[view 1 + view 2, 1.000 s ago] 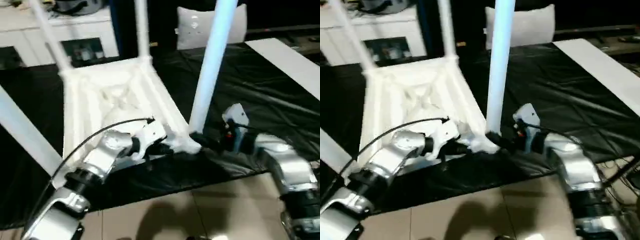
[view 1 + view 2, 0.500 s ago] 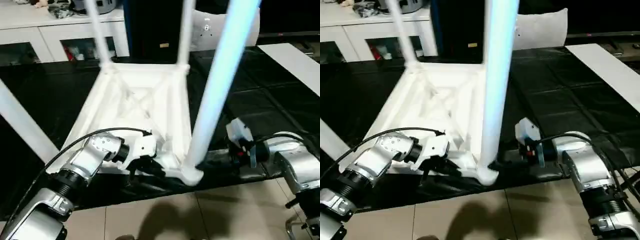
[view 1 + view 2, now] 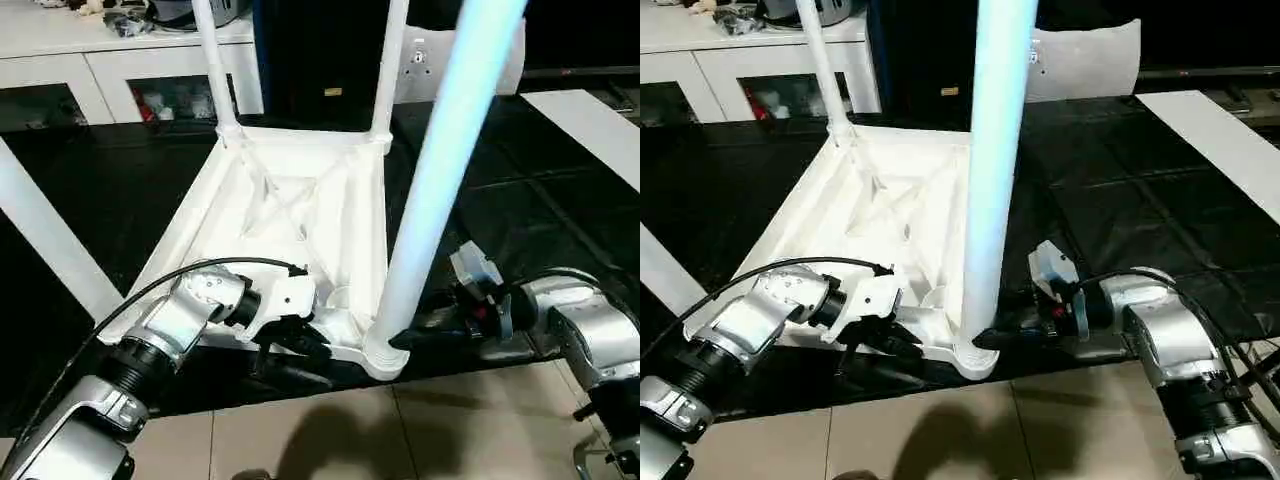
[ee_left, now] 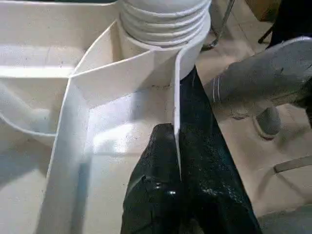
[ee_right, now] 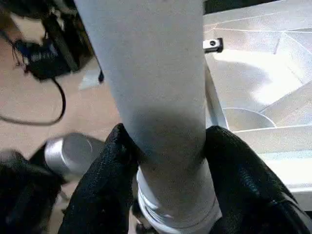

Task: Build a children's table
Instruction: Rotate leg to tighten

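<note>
Table top [image 3: 290, 220]: upside down, ribs up.
Near leg [image 3: 440, 170]: upright in its corner socket.
Left gripper [image 4: 178, 165]: pinching the top's rim.
Right gripper [image 5: 165, 146]: clasping the near leg's base.

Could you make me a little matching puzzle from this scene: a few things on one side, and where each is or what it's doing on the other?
Things:
1. left gripper
2. right gripper
3. grey cushion
4. white cabinet

States:
A. behind the black mat, on the right
B. clamped on the tabletop's thin rim
C. far left, glass doors
D. fingers around the nearest leg's base

Pairs: 1-B, 2-D, 3-A, 4-C
</note>
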Motion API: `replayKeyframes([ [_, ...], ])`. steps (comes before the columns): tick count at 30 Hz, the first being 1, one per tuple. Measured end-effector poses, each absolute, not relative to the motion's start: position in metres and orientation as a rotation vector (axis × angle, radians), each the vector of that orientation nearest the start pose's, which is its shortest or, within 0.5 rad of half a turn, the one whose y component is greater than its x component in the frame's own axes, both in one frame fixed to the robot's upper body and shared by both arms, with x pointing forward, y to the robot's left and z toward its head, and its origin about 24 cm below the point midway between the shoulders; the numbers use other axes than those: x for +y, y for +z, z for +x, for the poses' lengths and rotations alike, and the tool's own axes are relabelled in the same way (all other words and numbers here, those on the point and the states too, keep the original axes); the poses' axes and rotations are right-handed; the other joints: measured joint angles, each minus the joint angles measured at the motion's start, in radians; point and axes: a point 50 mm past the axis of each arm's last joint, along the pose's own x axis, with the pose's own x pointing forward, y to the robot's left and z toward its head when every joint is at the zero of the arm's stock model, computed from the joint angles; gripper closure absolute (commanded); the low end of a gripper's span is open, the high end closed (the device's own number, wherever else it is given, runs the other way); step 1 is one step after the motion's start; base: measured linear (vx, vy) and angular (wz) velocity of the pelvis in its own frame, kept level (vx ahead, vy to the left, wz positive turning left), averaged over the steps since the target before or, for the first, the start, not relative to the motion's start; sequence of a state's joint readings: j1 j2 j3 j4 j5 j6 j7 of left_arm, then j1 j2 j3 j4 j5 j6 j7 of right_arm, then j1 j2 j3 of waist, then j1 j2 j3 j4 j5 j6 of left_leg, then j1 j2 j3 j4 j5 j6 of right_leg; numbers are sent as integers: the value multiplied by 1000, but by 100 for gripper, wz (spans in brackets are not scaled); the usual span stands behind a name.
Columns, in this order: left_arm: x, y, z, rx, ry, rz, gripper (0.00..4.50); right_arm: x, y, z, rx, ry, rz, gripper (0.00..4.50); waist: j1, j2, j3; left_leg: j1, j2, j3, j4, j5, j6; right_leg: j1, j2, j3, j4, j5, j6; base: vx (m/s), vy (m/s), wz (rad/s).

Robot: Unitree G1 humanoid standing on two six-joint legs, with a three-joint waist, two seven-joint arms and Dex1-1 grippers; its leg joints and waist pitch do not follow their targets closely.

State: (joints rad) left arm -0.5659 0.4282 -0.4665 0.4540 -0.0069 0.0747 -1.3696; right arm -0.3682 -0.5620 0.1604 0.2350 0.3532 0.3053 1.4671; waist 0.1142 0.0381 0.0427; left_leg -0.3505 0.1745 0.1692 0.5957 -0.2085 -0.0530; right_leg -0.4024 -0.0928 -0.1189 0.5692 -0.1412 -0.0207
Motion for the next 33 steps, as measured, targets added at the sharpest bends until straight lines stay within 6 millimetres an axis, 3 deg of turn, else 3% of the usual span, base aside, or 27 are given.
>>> replayKeyframes([
  [5, 113, 48, 294, 538, -1546, 446, 450, -172, 78, 273, 383, 1401, -43, 262, -13, 1, -1, 3, 0, 1, 0, 2, -3, 2, 0, 0, 2, 0, 0, 0, 0, 0],
  [7, 115, 47, 301, 552, -1423, 405, 450, -164, 75, 282, 371, 1252, -22, 262, -34, 1, -1, 5, 1, 1, 3, 2, -3, 4, 0, -2, 2, 0, 0, 0, 0, 0],
  [9, 111, 46, 308, 547, -1304, 372, 450, -155, 74, 295, 363, 1071, 7, 262, -73, 2, 0, 4, 1, -3, 9, 2, -3, 4, 0, -8, -2, 0, 1, -55, 15, -15],
  [11, 101, 45, 315, 544, -1209, 342, 450, -149, 73, 307, 360, 910, 30, 262, -109, 9, 1, 1, 3, -17, 13, 2, -3, 10, -1, -31, -22, 0, 1, -43, 43, -14],
  [12, 95, 45, 318, 539, -1159, 323, 450, -143, 74, 313, 355, 828, 34, 262, -132, 20, 7, 0, 10, -26, 14, 2, -3, 21, 0, -53, -44, 0, 1, -34, 51, -10],
  [13, 92, 45, 319, 536, -1127, 311, 450, -140, 74, 316, 351, 777, 29, 262, -141, 28, 9, 0, 17, -27, 13, 2, -3, 29, 0, -65, -56, -1, 1, -31, 54, -11],
  [14, 88, 44, 320, 535, -1089, 293, 450, -136, 73, 319, 341, 722, 26, 262, -148, 31, 12, -1, 18, -29, 12, 2, -4, 34, 0, -63, -47, -2, 3, -52, 27, -6],
  [15, 83, 43, 322, 532, -1043, 286, 450, -131, 72, 322, 325, 657, 16, 262, -154, 25, 16, 8, 12, -27, 13, 1, -5, 31, 0, -46, -17, -22, 3, -52, 27, -6],
  [17, 80, 41, 323, 538, -1015, 290, 450, -125, 67, 324, 308, 605, 34, 262, -158, 9, 17, 35, -4, -20, 12, -1, -7, 26, -1, -13, 11, -29, 2, 10, -28, 6],
  [18, 80, 41, 323, 536, -1011, 291, 450, -124, 67, 324, 299, 597, 33, 227, -159, 6, 22, 36, -8, -17, 30, -14, -11, 17, -7, -30, 7, -29, 3, 20, -57, 11],
  [19, 80, 41, 324, 531, -1011, 290, 450, -124, 68, 324, 287, 600, 30, 207, -154, 13, 24, 30, -8, -22, 34, -28, -5, 19, -16, -51, 3, -29, 3, 53, -33, -13],
  [21, 78, 44, 324, 511, -1017, 292, 450, -125, 70, 324, 262, 609, 40, 193, -164, 48, 23, 11, 16, -49, 36, -32, 0, 36, -20, -115, -31, -29, 4, 87, 38, -24],
  [22, 78, 45, 324, 507, -1025, 292, 450, -126, 70, 322, 254, 620, 56, 180, -166, 50, 22, 2, 20, -53, 30, -32, -2, 38, -18, -115, -31, -31, 5, 0, 0, 0],
  [23, 77, 45, 324, 501, -1034, 294, 450, -129, 70, 321, 250, 626, 61, 163, -165, 47, 24, 2, 18, -53, 31, -30, -4, 36, -17, -103, -22, -31, 4, 13, -15, 18],
  [24, 76, 46, 323, 492, -1049, 300, 450, -136, 69, 318, 250, 643, 56, 151, -164, 39, 25, 13, 11, -46, 32, -29, -7, 34, -16, -81, -9, -28, 2, 13, -15, 18],
  [26, 75, 45, 322, 483, -1073, 309, 450, -144, 69, 313, 248, 680, 44, 143, -158, 38, 24, 22, -2, -38, 22, -29, -7, 33, -21, -65, -4, -25, 1, 95, -7, 20],
  [30, 76, 50, 320, 437, -1137, 348, 450, -161, 73, 307, 231, 758, -4, 102, -129, 43, 20, -1, -3, -41, 21, -22, -8, 18, -19, -59, -5, -15, 1, 69, 6, 2],
  [33, 84, 52, 314, 410, -1226, 394, 450, -174, 73, 299, 254, 869, -55, 82, -111, 43, 19, -5, -6, -38, 20, -25, 1, 13, -17, -50, -4, -5, -5, 62, 10, 5],
])
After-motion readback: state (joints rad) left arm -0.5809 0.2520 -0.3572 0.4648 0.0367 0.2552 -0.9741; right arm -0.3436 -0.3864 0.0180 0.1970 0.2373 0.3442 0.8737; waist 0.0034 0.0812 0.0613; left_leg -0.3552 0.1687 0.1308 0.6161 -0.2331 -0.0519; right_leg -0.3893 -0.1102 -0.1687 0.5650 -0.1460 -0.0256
